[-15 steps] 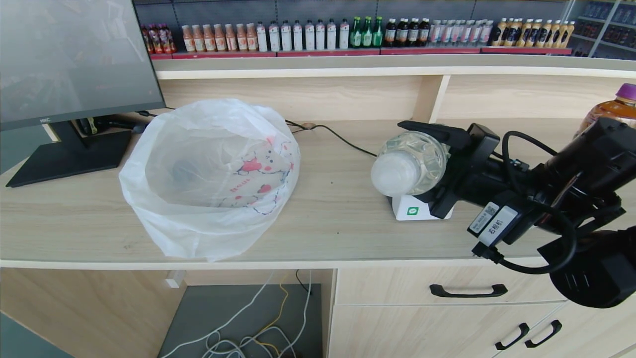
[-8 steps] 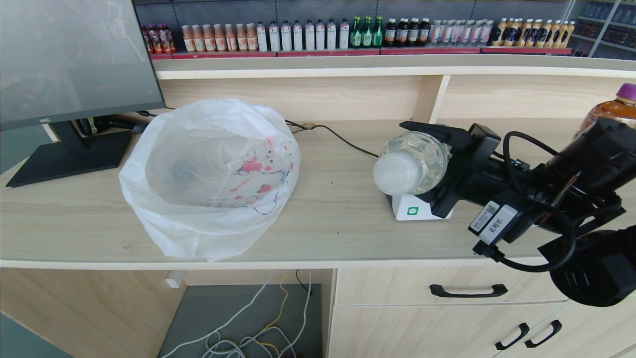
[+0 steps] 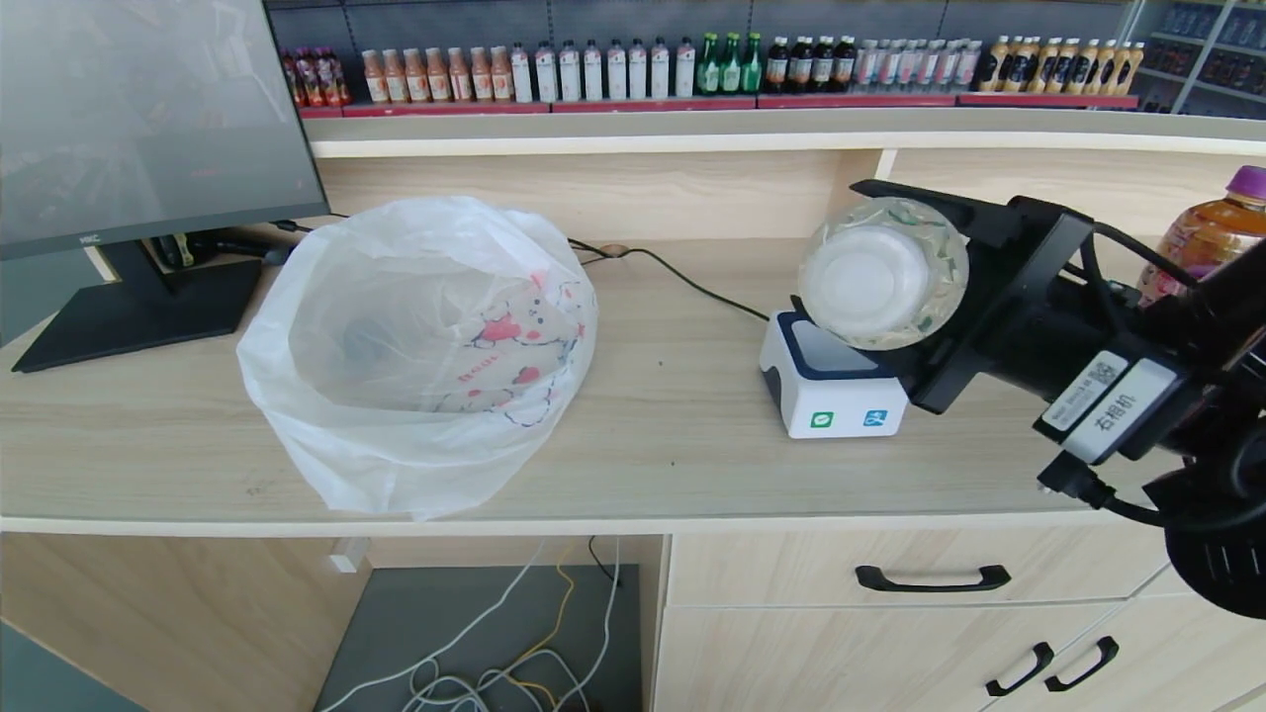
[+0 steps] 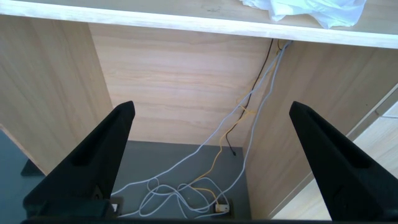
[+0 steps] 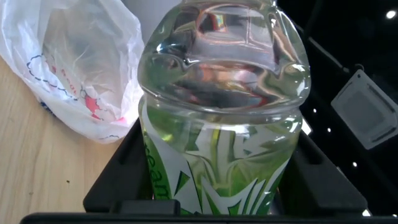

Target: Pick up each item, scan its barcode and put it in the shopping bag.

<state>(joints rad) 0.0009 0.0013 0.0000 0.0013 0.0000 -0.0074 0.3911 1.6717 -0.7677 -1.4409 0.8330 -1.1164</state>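
Clamping the water bottle (image 3: 882, 269) sideways just above the scanner (image 3: 833, 394), the right end effector (image 3: 890, 289) grips a smooth, rounded body that could slip or twist out on the way to the limp shopping bag (image 3: 297, 396) well to its left

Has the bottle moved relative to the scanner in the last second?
Yes. The bottle has gone up and to the right, uncovering the top of the scanner, which it hid before.
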